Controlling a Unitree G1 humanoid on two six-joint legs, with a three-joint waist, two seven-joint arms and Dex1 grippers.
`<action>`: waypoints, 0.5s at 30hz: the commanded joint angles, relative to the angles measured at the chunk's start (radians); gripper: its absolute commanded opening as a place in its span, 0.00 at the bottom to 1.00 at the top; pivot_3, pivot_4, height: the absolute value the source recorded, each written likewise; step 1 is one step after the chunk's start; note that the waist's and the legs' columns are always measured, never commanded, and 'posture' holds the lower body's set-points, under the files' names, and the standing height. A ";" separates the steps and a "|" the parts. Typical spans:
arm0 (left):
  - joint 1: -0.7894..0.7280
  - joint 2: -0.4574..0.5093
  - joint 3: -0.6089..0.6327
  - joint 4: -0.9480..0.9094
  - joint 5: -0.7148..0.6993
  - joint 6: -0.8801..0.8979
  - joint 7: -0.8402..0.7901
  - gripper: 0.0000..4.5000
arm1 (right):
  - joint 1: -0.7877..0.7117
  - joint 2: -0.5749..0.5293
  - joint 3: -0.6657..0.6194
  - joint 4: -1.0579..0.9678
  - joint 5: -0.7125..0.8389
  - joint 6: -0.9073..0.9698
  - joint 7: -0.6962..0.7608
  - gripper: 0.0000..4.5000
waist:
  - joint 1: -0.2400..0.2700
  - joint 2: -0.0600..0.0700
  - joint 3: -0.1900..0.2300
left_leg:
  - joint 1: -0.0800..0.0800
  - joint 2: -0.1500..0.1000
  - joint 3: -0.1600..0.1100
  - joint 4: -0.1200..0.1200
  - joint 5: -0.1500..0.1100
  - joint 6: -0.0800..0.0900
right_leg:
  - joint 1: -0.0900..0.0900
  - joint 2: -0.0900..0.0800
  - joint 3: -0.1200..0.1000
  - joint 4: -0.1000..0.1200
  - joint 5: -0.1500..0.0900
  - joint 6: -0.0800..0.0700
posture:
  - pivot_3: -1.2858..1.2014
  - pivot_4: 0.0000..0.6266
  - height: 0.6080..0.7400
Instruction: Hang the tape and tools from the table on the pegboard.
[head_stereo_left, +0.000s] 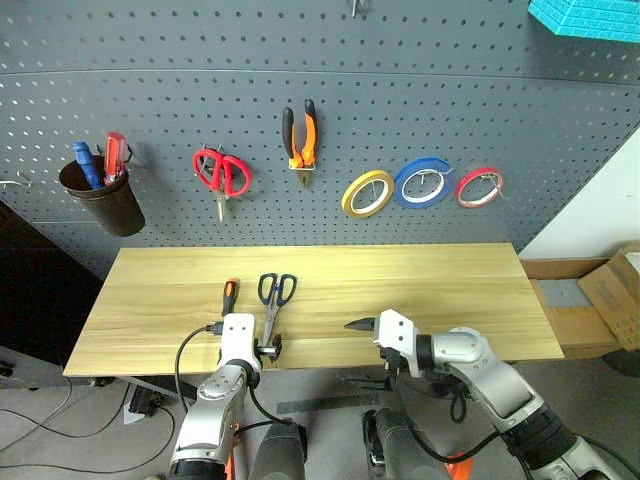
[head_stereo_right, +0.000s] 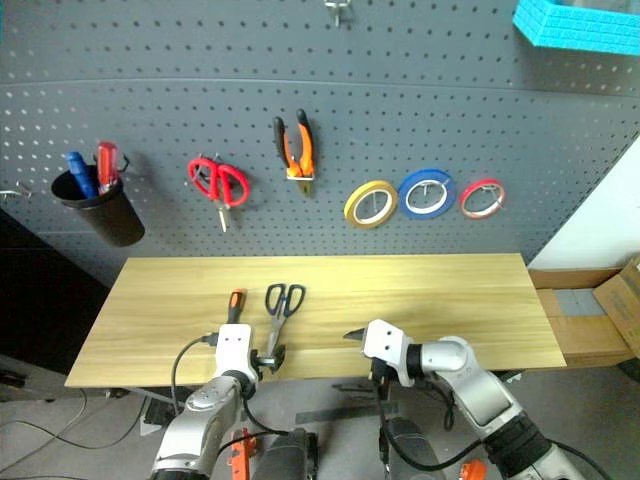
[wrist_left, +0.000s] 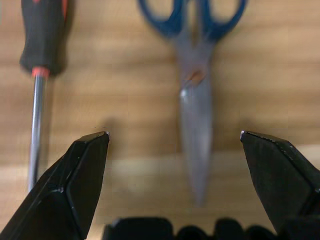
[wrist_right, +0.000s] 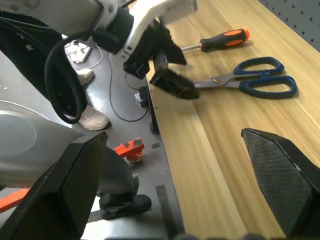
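No brand or label can be read anywhere; the only lettering is a faint pale mark on dark fabric in the right wrist view, too small to make out.

The pegboard (head_stereo_left: 300, 60) is dark grey metal, punched with a regular grid of small holes. On its hooks hang the orange-and-black pliers (head_stereo_left: 300, 135), red-handled scissors (head_stereo_left: 221, 175), a yellow tape roll (head_stereo_left: 367, 193), the blue tape roll (head_stereo_left: 423, 183) with its white core, and a thin red roll (head_stereo_left: 479, 186). A dark round cup (head_stereo_left: 103, 195) at the left holds a blue and a red screwdriver.

The table (head_stereo_left: 420, 280) has a smooth, pale yellow wood-grain top. Near its front edge lie the blue-handled scissors (head_stereo_left: 275, 300), steel blades shut and pointing toward the robot, and just beside them the small screwdriver (head_stereo_left: 228, 298) with its orange-and-black handle.

The left gripper (wrist_left: 172, 150) hovers over the scissors' blade tips, its wedge-shaped black fingers spread wide and empty. The right gripper (head_stereo_left: 358, 324), at the table's front edge, likewise stands wide apart, holding nothing.
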 joint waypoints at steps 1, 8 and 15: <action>-0.053 0.010 0.005 0.044 -0.003 0.003 -0.025 1.00 | -0.038 0.029 -0.019 0.010 -0.013 -0.036 -0.018 0.99 | 0.003 0.000 0.000 | 0.000 0.000 0.000 0.000 0.000 0.000 | 0.000 0.000 0.000 0.000 0.000 0.000 | 0.54 0.33 1.00; -0.123 0.047 0.006 0.091 -0.043 0.064 -0.140 0.64 | -0.065 0.068 -0.018 -0.011 -0.044 -0.014 -0.059 1.00 | 0.003 0.000 0.000 | 0.000 0.000 0.001 -0.001 0.000 -0.001 | 0.000 0.000 0.000 -0.001 0.000 0.000 | 0.53 0.31 1.00; -0.202 0.064 0.007 0.140 -0.035 0.078 -0.166 0.10 | -0.063 0.094 -0.015 -0.031 -0.047 0.013 -0.081 1.00 | 0.003 0.000 0.000 | 0.000 0.000 0.000 0.000 0.000 -0.001 | 0.000 0.000 0.000 0.000 0.000 0.000 | 0.53 0.30 1.00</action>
